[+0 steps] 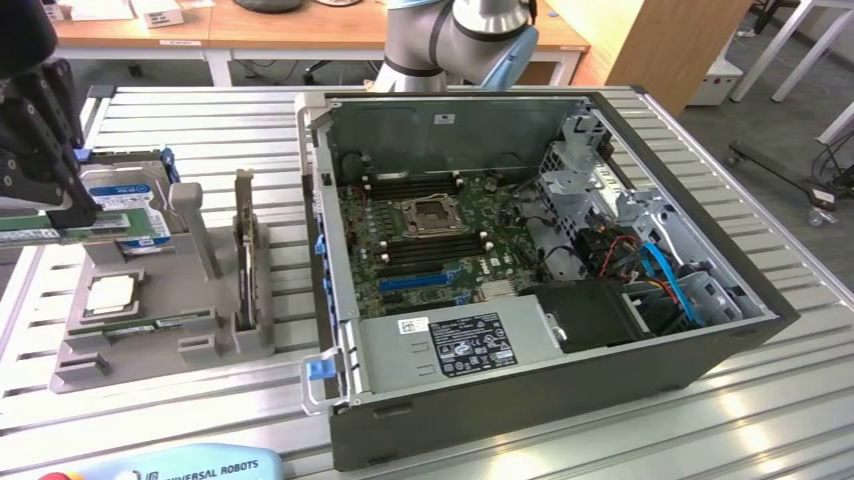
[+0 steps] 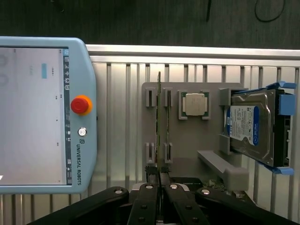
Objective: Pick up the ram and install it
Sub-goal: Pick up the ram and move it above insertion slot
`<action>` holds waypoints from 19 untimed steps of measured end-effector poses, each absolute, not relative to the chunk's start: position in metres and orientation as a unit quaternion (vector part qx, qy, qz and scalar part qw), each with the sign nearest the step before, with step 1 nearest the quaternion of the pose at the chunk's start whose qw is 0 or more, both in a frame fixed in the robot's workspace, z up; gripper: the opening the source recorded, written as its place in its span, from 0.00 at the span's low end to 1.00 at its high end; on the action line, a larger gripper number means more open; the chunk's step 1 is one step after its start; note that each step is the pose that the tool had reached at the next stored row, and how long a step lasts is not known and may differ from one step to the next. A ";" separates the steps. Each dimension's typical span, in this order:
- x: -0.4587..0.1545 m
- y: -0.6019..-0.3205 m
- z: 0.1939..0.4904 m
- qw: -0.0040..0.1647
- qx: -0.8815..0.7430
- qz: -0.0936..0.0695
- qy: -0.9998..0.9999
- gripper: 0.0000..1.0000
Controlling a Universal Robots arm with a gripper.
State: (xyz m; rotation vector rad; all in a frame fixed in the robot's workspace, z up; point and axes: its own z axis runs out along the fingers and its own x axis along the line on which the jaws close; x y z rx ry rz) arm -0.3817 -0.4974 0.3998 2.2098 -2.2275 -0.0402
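The gripper (image 2: pixel 160 179) is clamped on the ram (image 2: pixel 159 112) (seemingly lifted off its tray (image 2: pixel 187 140)); fitting it into the computer (image 1: pixel 467 410) is not yet done.

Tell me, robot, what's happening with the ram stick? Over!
Gripper shut on the ram. Ram over the grey holder, beside the processor chip. Not in the computer case yet. Case open.

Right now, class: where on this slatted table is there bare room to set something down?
Free: slatted aluminium table on the exterior view's right of the open dark computer case; a narrow strip between case and grey parts holder. Crowded: at the holder, where the gripper clamps the thin green ram stick.
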 end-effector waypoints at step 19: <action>-0.364 -0.497 0.403 0.002 0.704 -0.013 -0.710 0.12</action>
